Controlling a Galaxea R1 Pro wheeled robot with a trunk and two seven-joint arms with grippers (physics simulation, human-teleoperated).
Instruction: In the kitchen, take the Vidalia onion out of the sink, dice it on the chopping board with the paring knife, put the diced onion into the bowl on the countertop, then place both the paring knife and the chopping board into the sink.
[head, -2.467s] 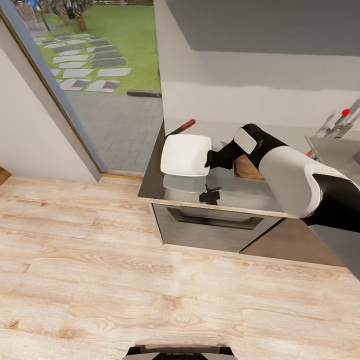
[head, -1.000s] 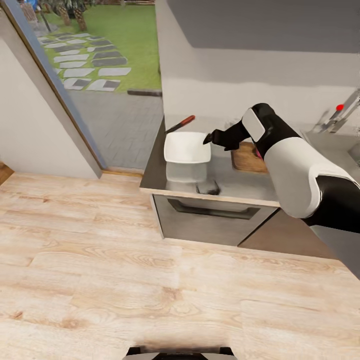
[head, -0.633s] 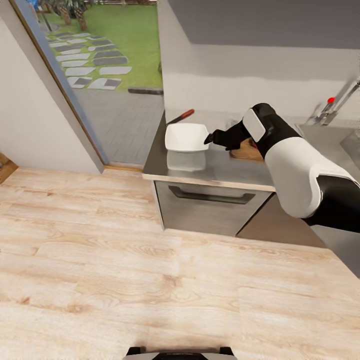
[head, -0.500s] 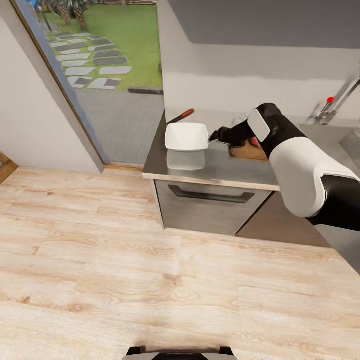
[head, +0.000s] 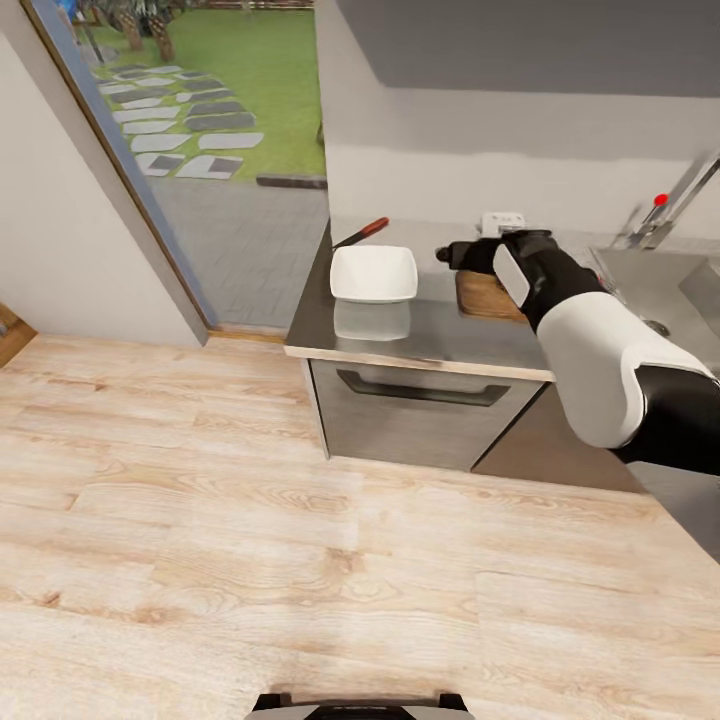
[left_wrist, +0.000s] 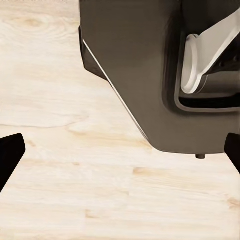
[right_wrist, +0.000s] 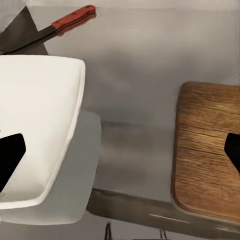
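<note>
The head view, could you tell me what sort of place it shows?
Most likely a home kitchen: a glossy countertop over dark cabinet fronts, a steel sink with a tap, and a white bowl beside a chopping board.

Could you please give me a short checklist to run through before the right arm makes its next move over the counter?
1. Right gripper free to grasp: ok, its jaws stand wide apart with nothing between them in the right wrist view.
2. Knife reachable: ok, lying on the countertop behind the bowl, apart from it.
3. Bowl ready to receive: ok, upright and empty.
4. Chopping board flat on the counter: ok, its surface bare where visible.
5. Onion located: cannot tell; the sink interior is only partly visible.
6. Left gripper free: ok, jaws open over the wooden floor.
</note>
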